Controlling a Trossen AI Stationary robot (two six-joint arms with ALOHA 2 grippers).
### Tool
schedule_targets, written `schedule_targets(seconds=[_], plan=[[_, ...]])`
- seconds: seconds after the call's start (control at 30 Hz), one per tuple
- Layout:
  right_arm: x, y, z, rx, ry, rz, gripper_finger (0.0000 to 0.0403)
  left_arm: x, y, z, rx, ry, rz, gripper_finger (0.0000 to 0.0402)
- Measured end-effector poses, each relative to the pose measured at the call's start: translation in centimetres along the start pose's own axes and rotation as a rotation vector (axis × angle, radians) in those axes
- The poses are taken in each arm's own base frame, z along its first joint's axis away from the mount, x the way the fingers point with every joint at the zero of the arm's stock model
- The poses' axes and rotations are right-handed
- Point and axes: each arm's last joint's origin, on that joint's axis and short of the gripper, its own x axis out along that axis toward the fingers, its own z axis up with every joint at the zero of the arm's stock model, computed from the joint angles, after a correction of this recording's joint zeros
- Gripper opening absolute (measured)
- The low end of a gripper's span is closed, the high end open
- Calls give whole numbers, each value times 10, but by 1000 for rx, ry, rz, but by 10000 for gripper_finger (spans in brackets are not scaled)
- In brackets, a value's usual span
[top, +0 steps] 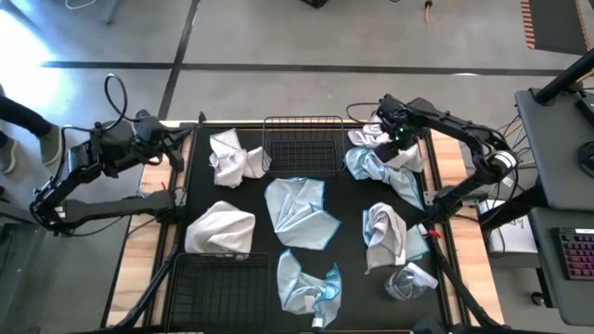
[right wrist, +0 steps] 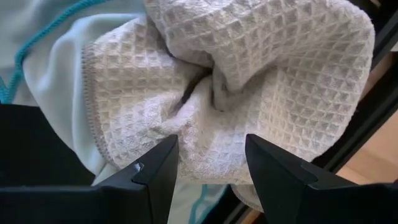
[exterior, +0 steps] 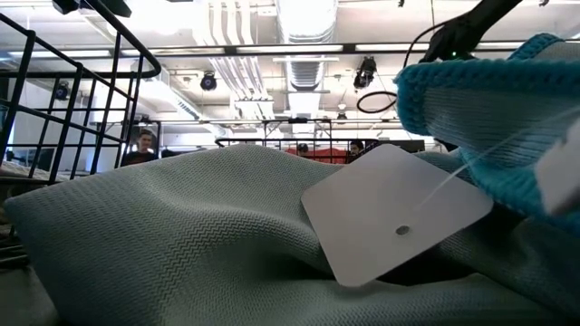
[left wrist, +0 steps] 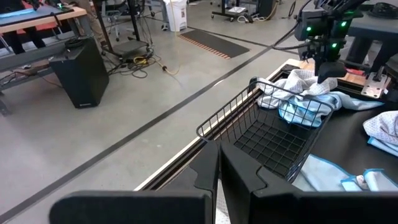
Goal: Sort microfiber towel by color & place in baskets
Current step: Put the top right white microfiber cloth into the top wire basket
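White waffle-weave towel, likely soft, light and floppy, is bunching between the right gripper's parted, empty fingers, offering its raised central fold; left gripper is idling, fingers together.

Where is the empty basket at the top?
In the high view, the basket sits at the mat's far edge, middle, between a white towel and the right gripper.

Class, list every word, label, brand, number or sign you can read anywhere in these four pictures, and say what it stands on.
No text can be read in any view.
The white tag on the towel in the low view is blank on the side that shows.
Keyboard at the right edge of the high view: key markings too small to read.
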Motion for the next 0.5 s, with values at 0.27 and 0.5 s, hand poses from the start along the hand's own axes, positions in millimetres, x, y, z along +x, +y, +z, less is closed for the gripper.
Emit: schedule_targets(seconds=[0.27, 0.5], plan=[[0, -1, -10, 2, 105, -10, 182, 0, 0, 0, 0, 0, 0, 0], [0, 1, -10, 5, 104, 51, 182, 0, 0, 0, 0, 0, 0, 0]])
